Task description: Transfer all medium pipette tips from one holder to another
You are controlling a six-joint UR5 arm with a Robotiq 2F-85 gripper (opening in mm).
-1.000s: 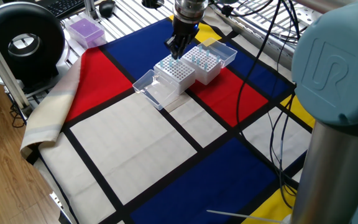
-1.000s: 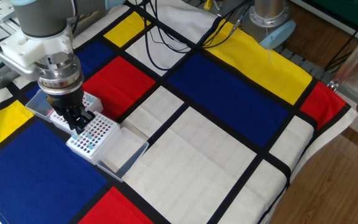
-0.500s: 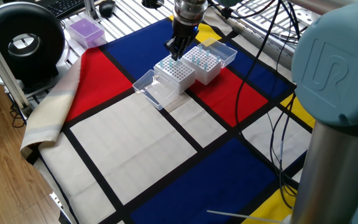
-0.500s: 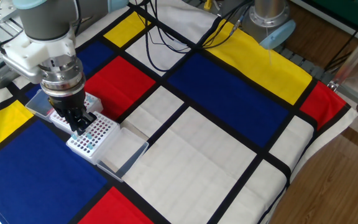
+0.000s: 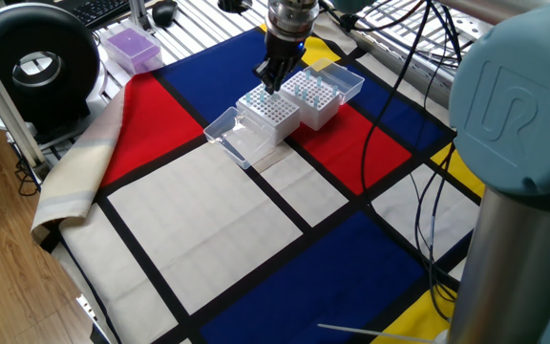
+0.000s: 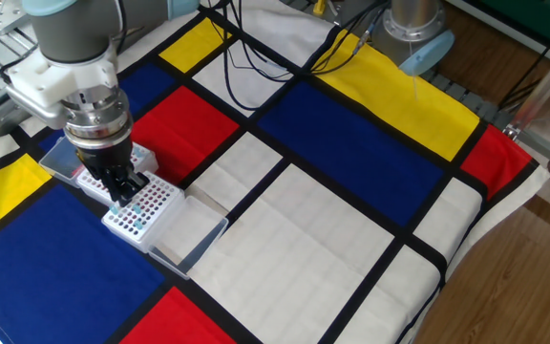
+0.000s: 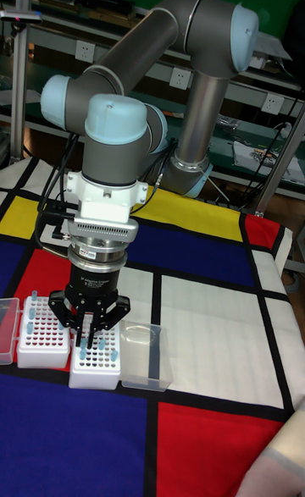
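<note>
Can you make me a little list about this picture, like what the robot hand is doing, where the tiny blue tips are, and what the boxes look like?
robot hand: the gripper points straight down over the right white rack
jaws: close together; too small to tell if they pinch a tip
blue tips: medium pipette tips stand in both racks
racks: two white ones side by side, the left white rack next to the other
lids: clear, each open lid lying flat outward
cloth: tablecloth with red, blue, yellow and white blocks
</note>
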